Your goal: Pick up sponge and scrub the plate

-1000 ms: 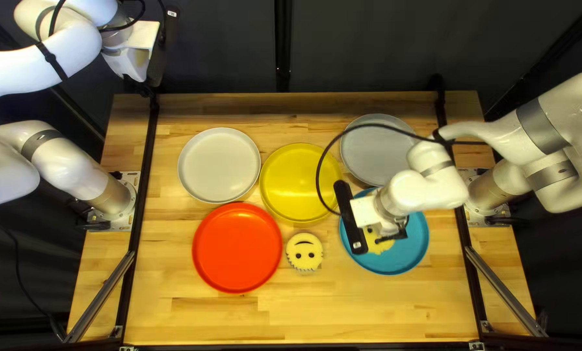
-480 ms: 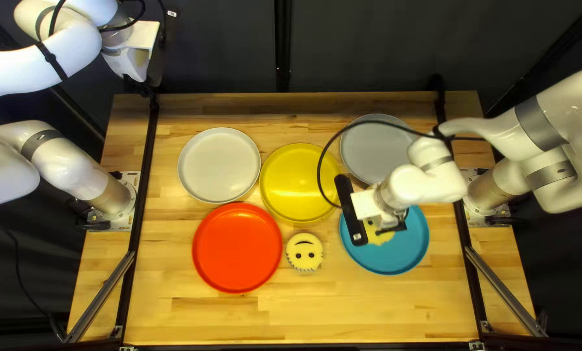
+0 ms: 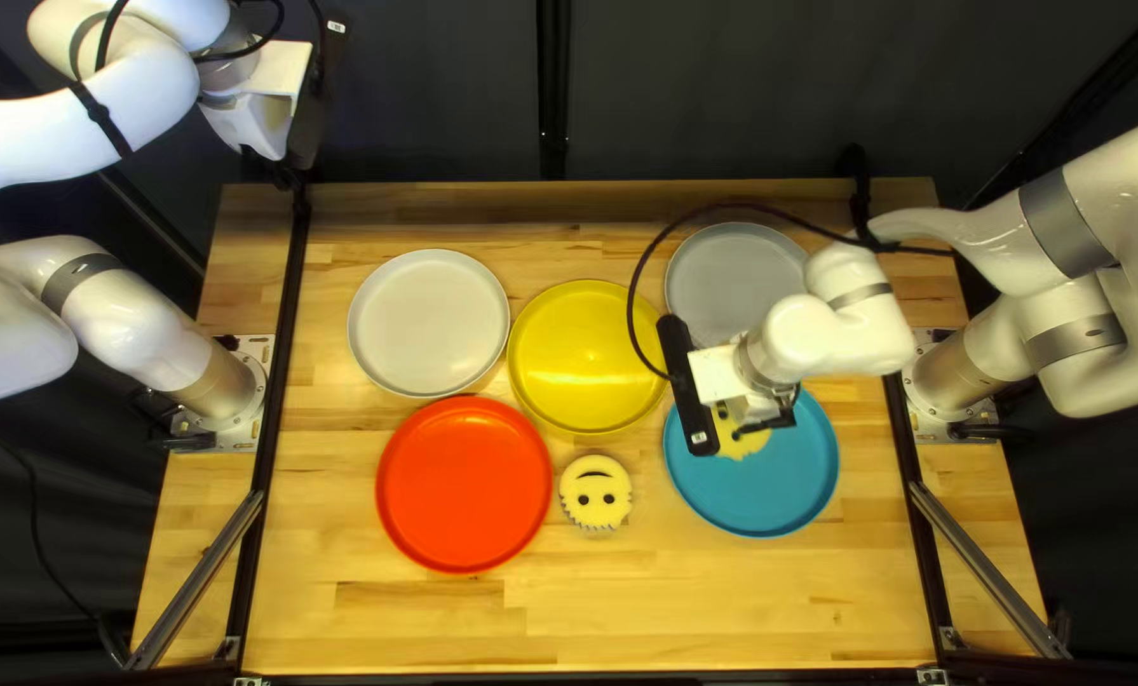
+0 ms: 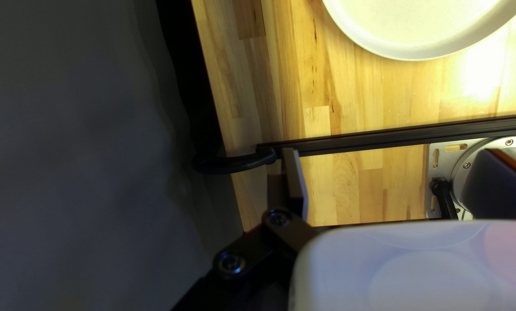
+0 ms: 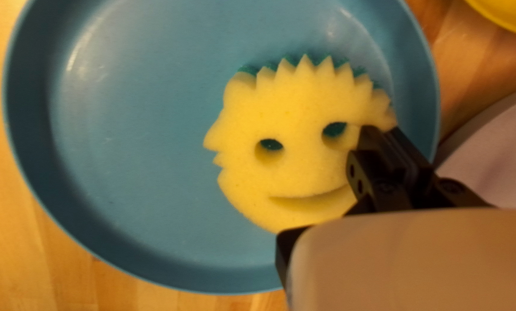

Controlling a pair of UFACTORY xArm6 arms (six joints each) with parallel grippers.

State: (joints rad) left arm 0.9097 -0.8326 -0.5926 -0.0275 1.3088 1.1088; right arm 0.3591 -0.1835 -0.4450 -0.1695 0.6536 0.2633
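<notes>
**Right claw grips a smiling sponge inside a blue plate.**

The right claw (image 5: 386,131) is closed on the cheek edge of a round, yellow foam sponge (image 5: 304,161) with cut-out eyes, a smile and jagged hair. Pinching only one side seems meant to leave most of the foam free for rubbing. The face is up and teal shows beneath the hair, which suggests that the underside does the scrubbing.

The sponge sits within a round, rimmed blue plastic plate (image 5: 142,144), off-centre, toward the bench's far edge. The plate lies flat in the right half of the wooden bench (image 3: 569,610). Scrubbing looks to be the step in hand; the open floor of the plate leaves room to sweep across. A hard push could slide the plate, as nothing is seen bracing it.

Farther out, a second yellow smiling sponge (image 3: 596,512) lies between the blue plate and a round red plate (image 3: 463,483), apparently a spare. A yellow plate (image 3: 582,356) is near the bench's middle, a white one (image 3: 428,322) toward its far left corner, a grey one (image 3: 728,273) toward its far right.

The left claw (image 4: 390,151) is spread wide and holds nothing, raised by the far left corner, out of the way.
</notes>
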